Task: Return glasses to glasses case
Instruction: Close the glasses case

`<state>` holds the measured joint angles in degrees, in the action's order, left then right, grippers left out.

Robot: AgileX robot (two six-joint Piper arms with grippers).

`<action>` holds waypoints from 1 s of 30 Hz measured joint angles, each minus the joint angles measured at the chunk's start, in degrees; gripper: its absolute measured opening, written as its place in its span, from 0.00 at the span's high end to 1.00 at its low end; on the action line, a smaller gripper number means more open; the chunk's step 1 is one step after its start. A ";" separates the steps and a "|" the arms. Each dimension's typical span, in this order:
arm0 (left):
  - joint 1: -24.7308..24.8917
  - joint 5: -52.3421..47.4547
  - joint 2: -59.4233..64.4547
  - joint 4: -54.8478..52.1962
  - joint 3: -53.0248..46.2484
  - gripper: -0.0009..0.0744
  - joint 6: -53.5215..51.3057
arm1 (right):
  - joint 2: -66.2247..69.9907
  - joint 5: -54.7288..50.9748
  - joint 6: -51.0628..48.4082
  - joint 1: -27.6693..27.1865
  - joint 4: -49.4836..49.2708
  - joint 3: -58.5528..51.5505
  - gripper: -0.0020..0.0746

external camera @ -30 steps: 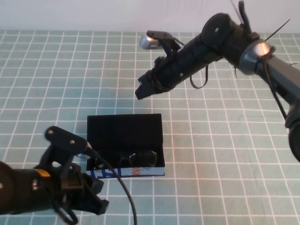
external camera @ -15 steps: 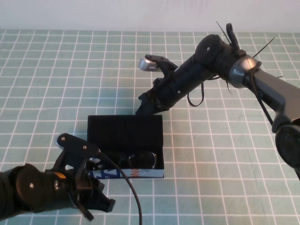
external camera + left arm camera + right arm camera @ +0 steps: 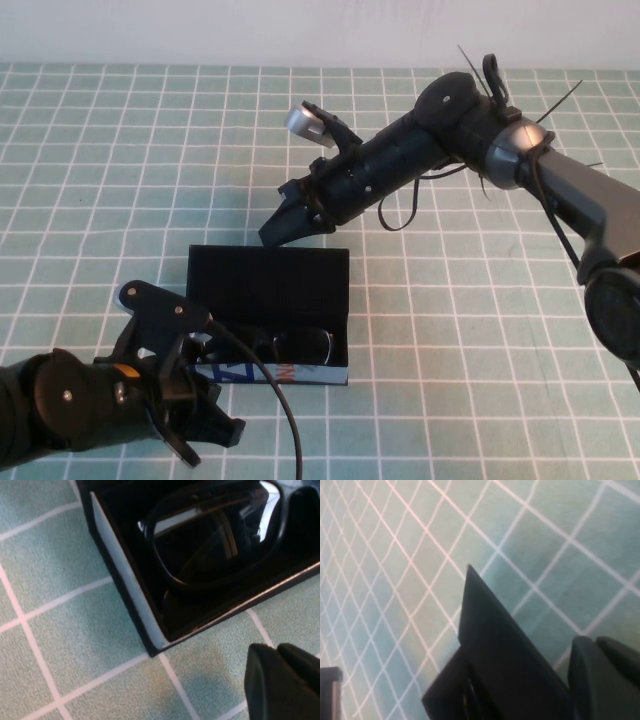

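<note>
We saw the glasses (image 3: 290, 345) inside the open case (image 3: 268, 285). The clenched right claw (image 3: 272, 233) was behind its lid; the left claw (image 3: 205, 435), also clenched, was near the front.

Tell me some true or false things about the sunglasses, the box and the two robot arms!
1. The glasses are lying inside the glasses case. True.
2. The case lid is closed. False: it stands open.
3. The right gripper is at the back edge of the lid, fingers shut. True.
4. The left gripper is holding the glasses. False: it holds nothing and sits on the near side of the case.
5. The table is plain white. False: it is green with white grid lines.
</note>
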<state>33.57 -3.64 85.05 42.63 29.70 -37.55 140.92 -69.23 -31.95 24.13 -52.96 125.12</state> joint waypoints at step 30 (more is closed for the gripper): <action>0.00 0.08 0.00 0.00 0.00 0.99 0.00 | -2.78 -0.60 5.14 0.61 19.35 0.05 0.99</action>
<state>33.57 -3.56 85.05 42.63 29.70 -37.55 138.14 -69.83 -26.81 24.74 -33.61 125.17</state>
